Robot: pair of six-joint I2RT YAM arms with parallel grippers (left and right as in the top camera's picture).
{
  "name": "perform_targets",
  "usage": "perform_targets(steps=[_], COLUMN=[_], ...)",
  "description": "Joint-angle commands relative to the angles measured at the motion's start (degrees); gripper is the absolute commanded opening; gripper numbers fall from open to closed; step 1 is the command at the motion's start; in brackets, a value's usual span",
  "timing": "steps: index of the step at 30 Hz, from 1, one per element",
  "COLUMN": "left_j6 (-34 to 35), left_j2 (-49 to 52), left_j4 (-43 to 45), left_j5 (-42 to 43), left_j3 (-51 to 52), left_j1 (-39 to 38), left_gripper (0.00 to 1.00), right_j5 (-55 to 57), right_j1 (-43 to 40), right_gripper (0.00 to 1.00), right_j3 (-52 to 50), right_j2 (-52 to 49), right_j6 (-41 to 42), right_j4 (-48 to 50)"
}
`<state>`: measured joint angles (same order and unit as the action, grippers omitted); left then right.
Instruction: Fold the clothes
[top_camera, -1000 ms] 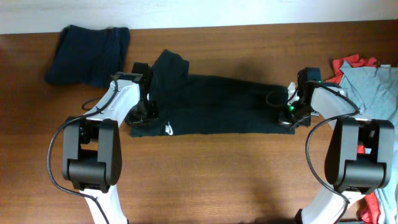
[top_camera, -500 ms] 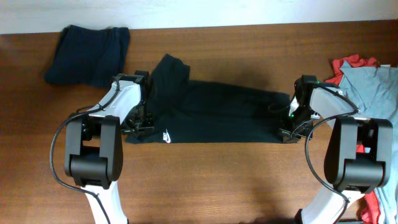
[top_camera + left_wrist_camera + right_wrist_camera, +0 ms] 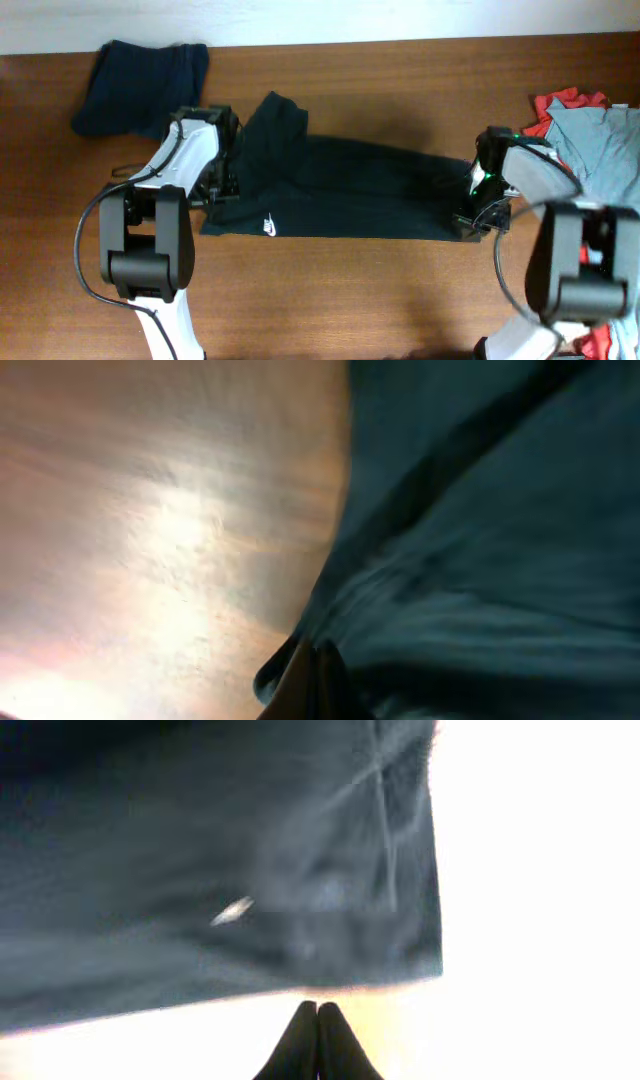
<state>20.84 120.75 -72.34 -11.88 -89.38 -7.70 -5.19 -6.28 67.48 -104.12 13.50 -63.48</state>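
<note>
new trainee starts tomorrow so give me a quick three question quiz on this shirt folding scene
1. True or false: the white logo on the black T-shirt lies nearer the right gripper than the left gripper.
2. What colour is the garment at the far left corner of the table? A red, B navy, C grey-blue.
3. In one word, how do both grippers' jaws stand?
Key: 1 false, it lies near the left one. 2 B. 3 shut, one at each end of the T-shirt.
</note>
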Motion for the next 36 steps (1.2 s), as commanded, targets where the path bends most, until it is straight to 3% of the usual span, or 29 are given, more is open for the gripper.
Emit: perform_targets(steps=[1,9,19,24,36], left_j6=[1.01,0.35,0.35,0.35,0.37], left_j2=[-4.94,-4.55,-3.21,-3.21,-3.1], left_j4=[-0.15,2.23,1.79,5.14,15.19], left_j5=[2.51,8.22,9.11,9.16,9.11], left_j3=[-6.27,-7.23,-6.69,-3.39,9.09], left_j1=[-1.2,-3.04,-3.06,-3.06,-3.06], left_gripper=[0.0,0.0,0.0,0.0,0.0], right_j5=[-2.47,-3.37,-4.13,-4.11,-4.28], right_j1=[3.26,19.28,26.32,26.47,26.47], right_gripper=[0.04,0.04,0.04,0.04,0.04], right_j3=[1.01,0.98,0.98,1.07,3.48], right_j2=[8.04,6.25,-5.35,-8.22,-8.17], right_j6=[-0.24,-16.83,-29.73,-29.75,-29.35], right_j4=[-0.22,9.86,14.03,18.91,18.82])
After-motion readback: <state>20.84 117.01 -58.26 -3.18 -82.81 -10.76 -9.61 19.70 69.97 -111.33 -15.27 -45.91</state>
